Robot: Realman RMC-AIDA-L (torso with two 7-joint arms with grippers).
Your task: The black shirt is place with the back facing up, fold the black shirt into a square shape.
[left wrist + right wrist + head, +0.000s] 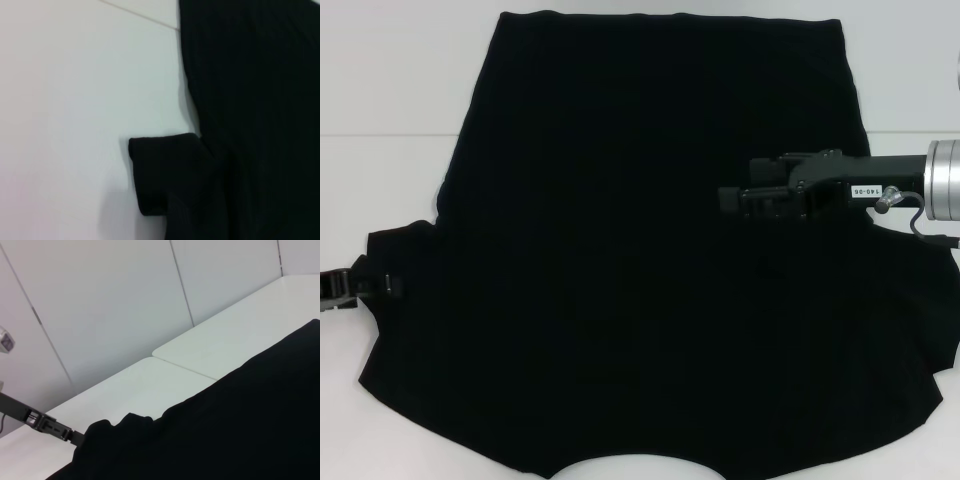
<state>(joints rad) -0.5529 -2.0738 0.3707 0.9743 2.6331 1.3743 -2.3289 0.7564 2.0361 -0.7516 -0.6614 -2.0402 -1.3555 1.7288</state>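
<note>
Shirt position: the black shirt (640, 270) lies spread flat on the white table (390, 90), covering most of the surface in the head view; its straight hem lies at the far side, and the curved neckline edge (635, 468) sits at the near edge of that view; the fabric is plain and matte, with no print.

Left gripper (345, 283): located at the left edge of the head view, at the end of the shirt's left sleeve (395, 262); its black fingers reach the sleeve cuff, but whether they are released or clenched on the cloth cannot be told. The left wrist view shows the same sleeve (165, 175) lying flat on the table (65, 110), beside the shirt body (255, 100).

Right gripper (730, 200): held above the right half of the shirt, pointing toward the shirt's centre — its silver wrist section (942, 180) enters from the right edge; against the black cloth its two fingers show apart, so it is open.

The right wrist view shows the shirt (225, 430) across the table (150, 385), with the left arm (35, 419) at the far sleeve — a seam between two table sections is visible.
</note>
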